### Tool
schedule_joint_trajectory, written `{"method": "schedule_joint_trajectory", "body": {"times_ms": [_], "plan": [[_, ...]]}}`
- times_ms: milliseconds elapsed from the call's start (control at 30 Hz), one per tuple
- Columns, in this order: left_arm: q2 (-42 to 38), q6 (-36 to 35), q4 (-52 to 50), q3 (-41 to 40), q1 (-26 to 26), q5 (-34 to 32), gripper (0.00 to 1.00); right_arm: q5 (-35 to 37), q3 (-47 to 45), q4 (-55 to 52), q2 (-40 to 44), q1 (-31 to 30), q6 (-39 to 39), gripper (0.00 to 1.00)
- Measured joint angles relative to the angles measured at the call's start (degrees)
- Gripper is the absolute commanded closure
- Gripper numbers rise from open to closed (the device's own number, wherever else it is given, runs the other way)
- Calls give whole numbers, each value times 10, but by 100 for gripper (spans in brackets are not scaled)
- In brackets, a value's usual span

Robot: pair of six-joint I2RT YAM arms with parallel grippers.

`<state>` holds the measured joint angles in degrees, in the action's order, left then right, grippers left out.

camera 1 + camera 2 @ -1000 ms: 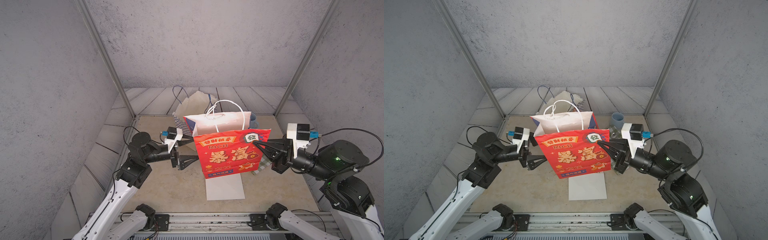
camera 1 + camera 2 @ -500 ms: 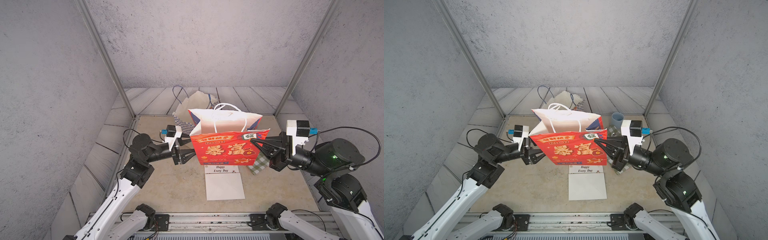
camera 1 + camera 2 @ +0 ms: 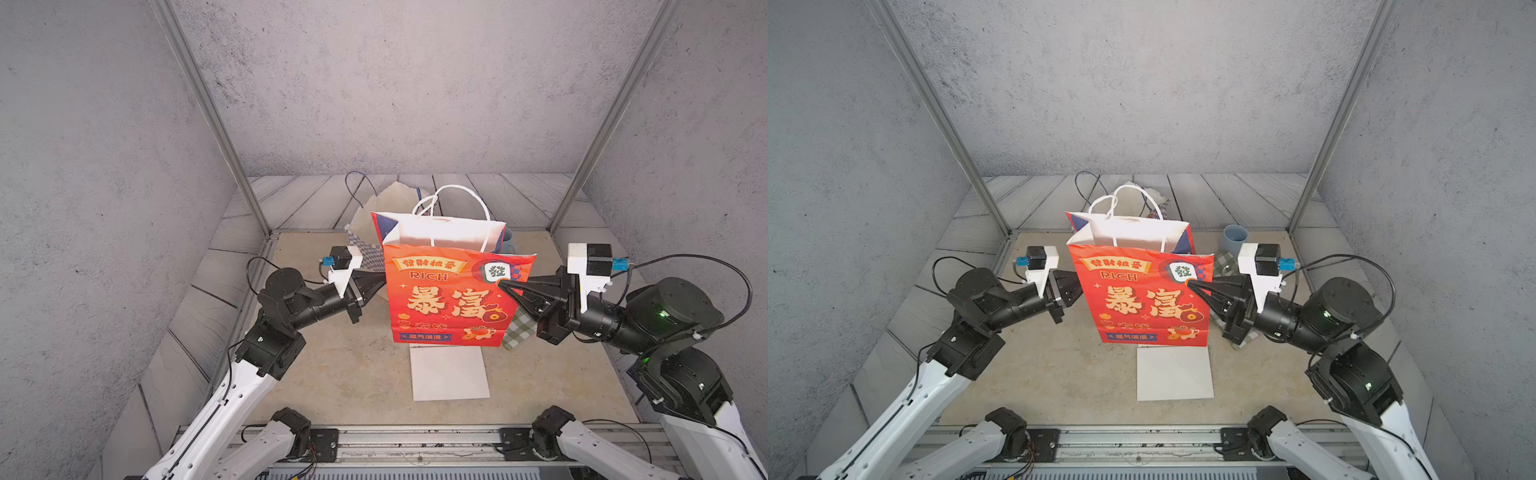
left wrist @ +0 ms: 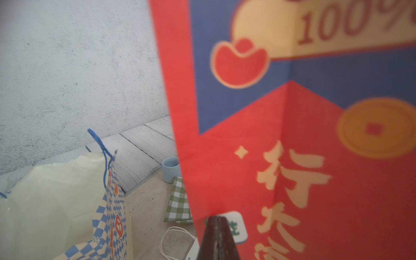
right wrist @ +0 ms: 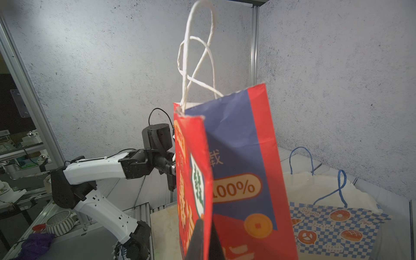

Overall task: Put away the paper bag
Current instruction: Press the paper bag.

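The paper bag [image 3: 440, 299] is red with gold characters, blue side panels and white rope handles [image 3: 457, 195]. It hangs upright in the air between both arms, above the table. My right gripper [image 3: 502, 284] is shut on the bag's front right corner edge, with the paper pinched between its fingers in the right wrist view [image 5: 203, 221]. My left gripper [image 4: 217, 218] is shut at the bag's left side panel [image 4: 292, 157] near its back edge. In both top views the left gripper's tips are hidden behind the bag's left edge [image 3: 1077, 286].
A blue-and-white checked paper bag [image 3: 365, 232] with blue handles stands at the back. A flat white bag [image 3: 449, 372] lies under the red one. A green checked cloth [image 3: 517, 330] and a blue-grey cup [image 3: 1234, 239] sit right of it. Metal posts [image 3: 216, 124] frame the table.
My left gripper was open beside the bag's left edge; it has moved in and shut there. The bag tipped back, then swung upright again. The right gripper kept its hold.
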<state>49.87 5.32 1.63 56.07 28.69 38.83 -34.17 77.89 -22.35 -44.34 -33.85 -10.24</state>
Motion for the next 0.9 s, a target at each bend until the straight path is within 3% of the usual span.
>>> {"method": "schedule_joint_trajectory", "body": {"times_ms": [433, 500, 633, 700, 800, 867, 900], "plan": [[39, 36, 28, 1, 33, 19, 100, -8, -10, 29, -12, 0, -11, 100], [23, 22, 16, 2, 34, -6, 100, -5, -11, 27, -12, 0, -7, 100], [-3, -14, -32, 18, 25, -124, 99, 12, -11, 9, -5, 0, 12, 100], [-9, -17, -45, 24, -2, -167, 77, 21, -10, -10, -1, 0, 25, 100], [-9, -14, -63, 30, -53, -192, 23, 42, -2, -42, 5, 0, 47, 100], [-8, -20, -79, 37, -66, -188, 10, 54, 4, -59, 7, 0, 59, 100], [-9, -25, -85, 40, -67, -180, 9, 58, 7, -67, 9, 0, 64, 100]]}}
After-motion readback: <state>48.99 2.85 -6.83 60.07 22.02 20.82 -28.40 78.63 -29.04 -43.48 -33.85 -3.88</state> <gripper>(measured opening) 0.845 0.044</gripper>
